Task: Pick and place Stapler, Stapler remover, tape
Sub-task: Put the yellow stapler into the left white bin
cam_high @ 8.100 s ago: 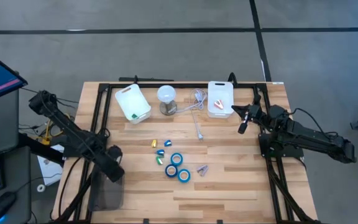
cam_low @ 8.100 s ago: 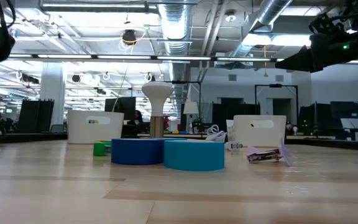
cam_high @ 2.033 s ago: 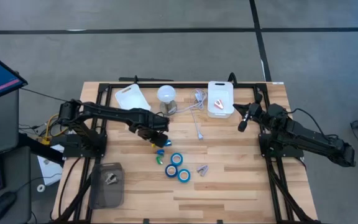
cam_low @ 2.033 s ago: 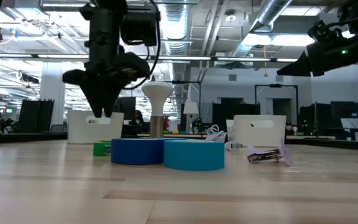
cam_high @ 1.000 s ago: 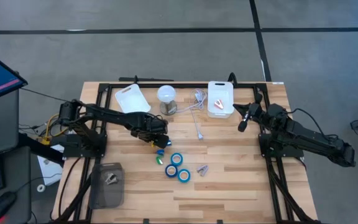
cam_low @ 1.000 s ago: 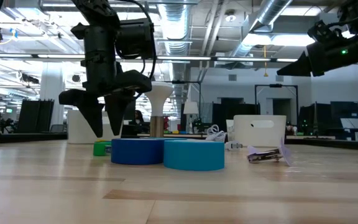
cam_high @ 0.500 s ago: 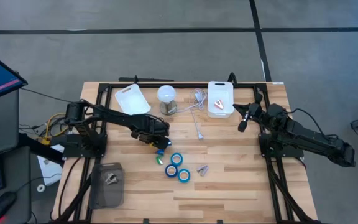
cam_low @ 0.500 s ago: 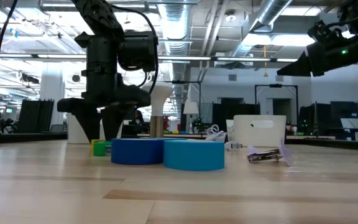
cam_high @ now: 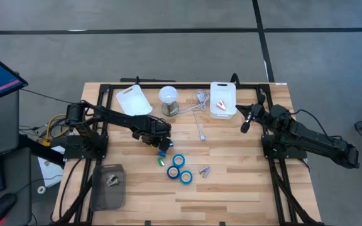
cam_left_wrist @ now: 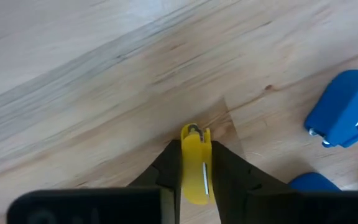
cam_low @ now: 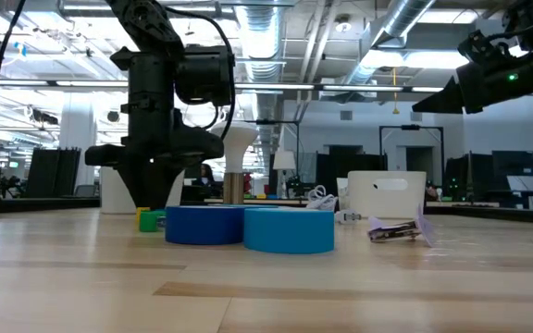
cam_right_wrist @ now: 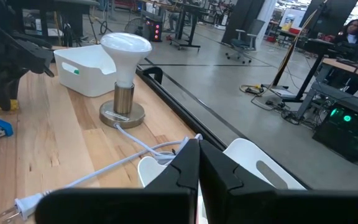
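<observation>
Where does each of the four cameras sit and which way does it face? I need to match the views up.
High: overhead, straight down; both arms, tape.
Low: table height, level into the room; left arm, tape.
Left wrist: on left arm, facing the tabletop; left gripper shut on yellow stapler.
Right wrist: on right arm, facing the lamp; right gripper shut.
High and right wrist share the lamp.
</observation>
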Motion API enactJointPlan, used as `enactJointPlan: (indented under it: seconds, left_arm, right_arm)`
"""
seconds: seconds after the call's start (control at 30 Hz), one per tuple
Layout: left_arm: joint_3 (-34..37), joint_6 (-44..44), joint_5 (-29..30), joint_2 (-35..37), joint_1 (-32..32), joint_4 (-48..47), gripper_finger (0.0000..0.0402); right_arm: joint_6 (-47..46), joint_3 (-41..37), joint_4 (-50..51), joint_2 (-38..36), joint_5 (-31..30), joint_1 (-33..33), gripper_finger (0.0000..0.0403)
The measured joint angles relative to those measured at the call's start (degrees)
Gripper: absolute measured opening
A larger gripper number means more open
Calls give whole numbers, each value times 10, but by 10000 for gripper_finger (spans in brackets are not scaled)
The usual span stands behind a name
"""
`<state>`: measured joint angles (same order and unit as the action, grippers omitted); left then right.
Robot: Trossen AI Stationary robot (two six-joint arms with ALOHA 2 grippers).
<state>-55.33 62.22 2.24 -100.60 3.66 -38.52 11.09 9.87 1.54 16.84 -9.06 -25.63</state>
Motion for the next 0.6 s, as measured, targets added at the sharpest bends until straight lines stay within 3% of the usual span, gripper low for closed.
enactJointPlan:
  seconds: [0.4, 0.6]
  left_arm:
    - [2, -24, 10, 65, 5, 8, 57]
    - [1, -49, 69, 132, 14, -6, 56]
  right_arm:
    - [0, 0, 0, 0, 0, 0, 0]
    - [0, 0, 0, 0, 0, 0, 0]
